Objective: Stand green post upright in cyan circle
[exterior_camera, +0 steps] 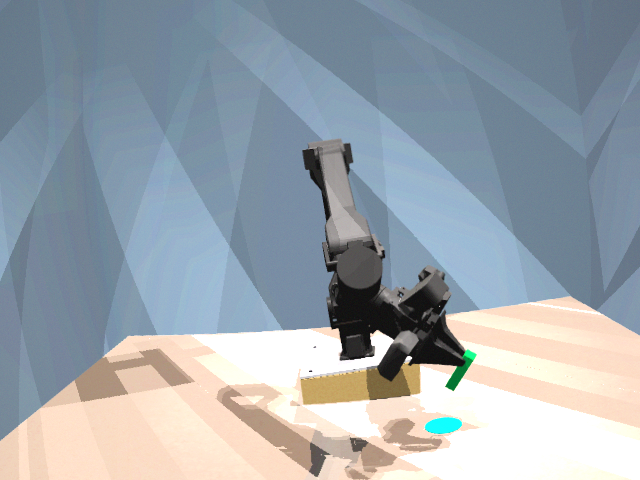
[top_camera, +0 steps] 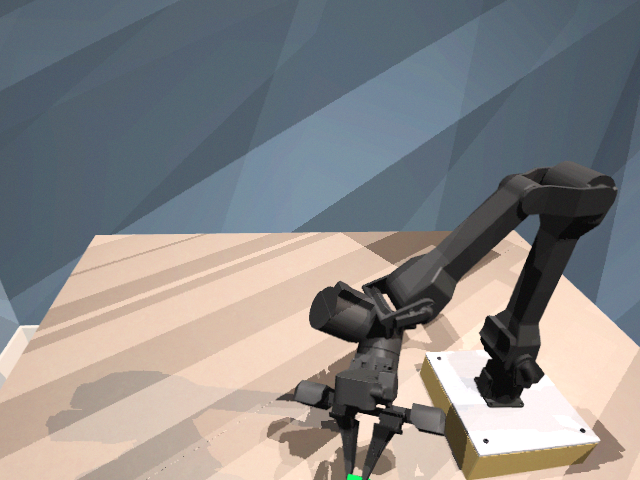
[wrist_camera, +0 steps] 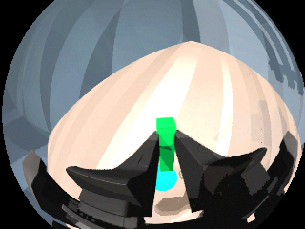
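The green post (top_camera: 354, 477) (exterior_camera: 459, 373) (wrist_camera: 167, 126) is held near its upper end between the fingertips of my gripper (top_camera: 357, 474) (exterior_camera: 464, 360) (wrist_camera: 166, 134), which is shut on it. In the exterior view the post is in the air and tilted, its upper end leaning right and its lower end pointing down and left. The cyan circle (exterior_camera: 443, 425) (wrist_camera: 166, 180) lies flat on the table below the post's lower end. In the wrist view the post and a finger hide part of the circle. The top view shows only a bit of the post at the bottom edge, and no circle.
The arm's base stands on a box with a white top (top_camera: 527, 423) (exterior_camera: 336, 370) and yellow-brown sides, behind the circle in the exterior view. The wooden table (top_camera: 170, 289) (exterior_camera: 170, 434) carries shadows of the arm. A pale object (top_camera: 18, 343) shows beyond the table's left edge in the top view.
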Controlling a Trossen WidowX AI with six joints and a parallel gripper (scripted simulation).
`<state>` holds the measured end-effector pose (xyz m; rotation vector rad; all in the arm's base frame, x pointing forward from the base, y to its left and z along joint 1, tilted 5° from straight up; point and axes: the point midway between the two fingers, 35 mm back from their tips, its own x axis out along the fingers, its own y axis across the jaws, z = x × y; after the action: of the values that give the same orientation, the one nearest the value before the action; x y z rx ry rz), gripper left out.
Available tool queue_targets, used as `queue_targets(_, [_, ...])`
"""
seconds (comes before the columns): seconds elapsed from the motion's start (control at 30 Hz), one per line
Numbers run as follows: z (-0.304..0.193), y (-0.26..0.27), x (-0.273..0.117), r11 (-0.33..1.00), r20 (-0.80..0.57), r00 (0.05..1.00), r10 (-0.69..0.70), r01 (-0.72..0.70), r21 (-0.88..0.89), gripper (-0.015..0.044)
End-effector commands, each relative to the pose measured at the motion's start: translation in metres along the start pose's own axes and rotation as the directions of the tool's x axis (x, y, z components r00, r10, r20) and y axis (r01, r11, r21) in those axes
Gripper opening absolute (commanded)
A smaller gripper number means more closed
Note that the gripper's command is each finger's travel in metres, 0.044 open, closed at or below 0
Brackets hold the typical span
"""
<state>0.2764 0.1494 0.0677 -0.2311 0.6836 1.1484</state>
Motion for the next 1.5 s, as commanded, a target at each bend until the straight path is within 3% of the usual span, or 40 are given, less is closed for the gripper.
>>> queue_targets(0.0, [-0.002,0.001,-0.001,1.0,0.023,1.0,0.005,-0.005,-0.005,0.0023])
queue_targets(1.47, [-0.006,0.012,-0.027,0.995,0.295,0.955,0.036,-0.008,-0.096,0.0023])
